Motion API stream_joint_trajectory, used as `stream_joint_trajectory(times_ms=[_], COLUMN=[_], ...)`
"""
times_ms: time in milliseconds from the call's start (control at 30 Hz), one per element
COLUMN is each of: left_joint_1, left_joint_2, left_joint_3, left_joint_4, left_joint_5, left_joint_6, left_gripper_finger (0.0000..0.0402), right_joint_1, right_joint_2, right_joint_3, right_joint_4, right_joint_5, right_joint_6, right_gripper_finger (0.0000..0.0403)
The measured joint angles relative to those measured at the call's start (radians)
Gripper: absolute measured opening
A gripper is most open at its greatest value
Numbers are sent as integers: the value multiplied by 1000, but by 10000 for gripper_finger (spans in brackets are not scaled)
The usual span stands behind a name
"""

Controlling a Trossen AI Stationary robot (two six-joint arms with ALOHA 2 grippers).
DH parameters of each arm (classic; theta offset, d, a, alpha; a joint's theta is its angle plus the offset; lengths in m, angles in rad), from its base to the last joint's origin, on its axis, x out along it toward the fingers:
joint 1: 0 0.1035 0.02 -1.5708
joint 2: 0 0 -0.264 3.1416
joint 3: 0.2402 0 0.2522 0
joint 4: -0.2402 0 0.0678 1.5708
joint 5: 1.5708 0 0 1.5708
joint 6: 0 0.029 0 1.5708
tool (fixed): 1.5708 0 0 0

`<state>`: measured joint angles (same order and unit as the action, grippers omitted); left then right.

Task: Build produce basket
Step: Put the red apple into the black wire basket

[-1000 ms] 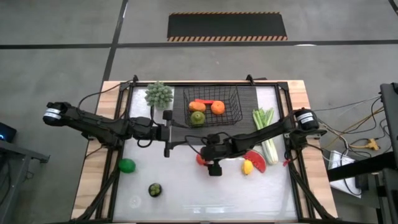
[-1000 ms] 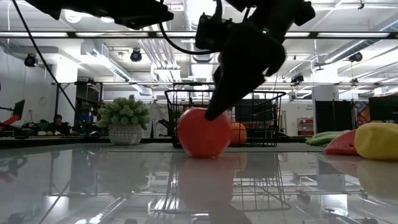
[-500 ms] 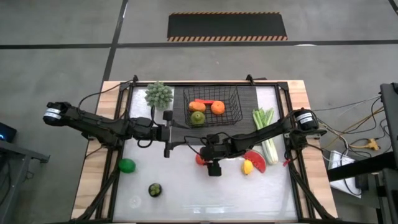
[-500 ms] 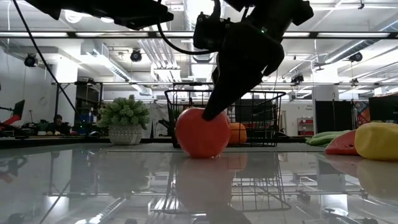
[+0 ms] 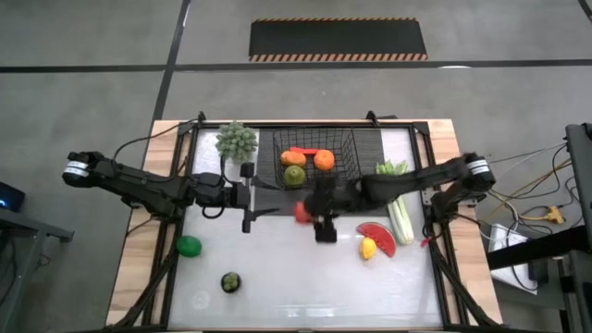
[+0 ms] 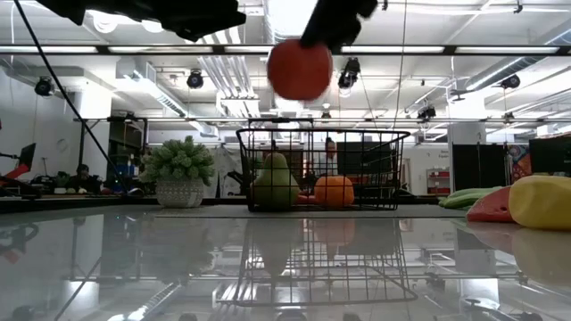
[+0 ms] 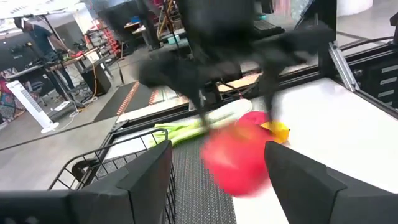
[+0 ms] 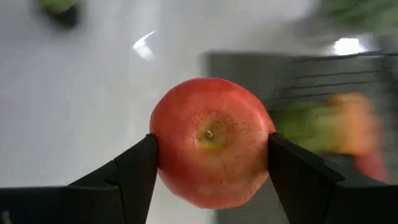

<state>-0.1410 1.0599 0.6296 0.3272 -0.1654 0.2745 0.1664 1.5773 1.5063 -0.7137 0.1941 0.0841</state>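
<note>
My right gripper (image 5: 306, 211) is shut on the red apple (image 5: 302, 212) and holds it in the air just near of the black wire basket (image 5: 315, 157). In the low view the apple (image 6: 300, 69) hangs above the basket's rim (image 6: 321, 134). An orange (image 5: 324, 160), a green fruit (image 5: 293, 175) and a carrot (image 5: 301, 152) lie in the basket. My left gripper (image 5: 255, 197) waits open to the basket's left, above the table. Celery (image 5: 396, 190), a watermelon slice (image 5: 377, 237) and a lemon (image 5: 368, 248) lie on the table to the right. My right gripper pinches the red apple (image 8: 211, 142) between its two fingers (image 8: 134, 168), one on each of two opposite sides (image 8: 157, 146), with the stem dimple facing the wrist camera. The fingers come slanting from above and the table's right. The apple is lifted clear of the table.
A green lime (image 5: 189, 245) and a small green plant in a dark round pot (image 5: 229, 282) lie at the near left of the table. A small potted plant (image 5: 237, 141) stands left of the basket at the far edge. A dark ribbed mat (image 5: 370, 148) lies under the basket.
My right gripper, shut on the red apple, has risen from the table and moved toward the far edge and the basket. The apple, which rested on the table a second ago, is now lifted clear and stands above the height of the basket's rim.
</note>
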Motion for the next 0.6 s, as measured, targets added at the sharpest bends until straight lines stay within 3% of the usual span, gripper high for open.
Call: stream_joint_trajectory(times_ms=[133,333,600], left_joint_1=[0,0,0], left_joint_2=[-3,-4,-4], left_joint_3=[0,0,-1], left_joint_4=[-4,-5,-9], left_joint_5=[0,0,0], left_joint_6=[0,-2,-2], left_gripper_finger=[240,240,240], right_joint_1=[-101,-310,-490], right_joint_2=[-55,-79,-2], right_joint_3=[67,20,-107], right_joint_4=[-127,-171,54], right_joint_5=[122,107,-172], right_joint_6=[29,99,108], right_gripper_finger=[256,256,256])
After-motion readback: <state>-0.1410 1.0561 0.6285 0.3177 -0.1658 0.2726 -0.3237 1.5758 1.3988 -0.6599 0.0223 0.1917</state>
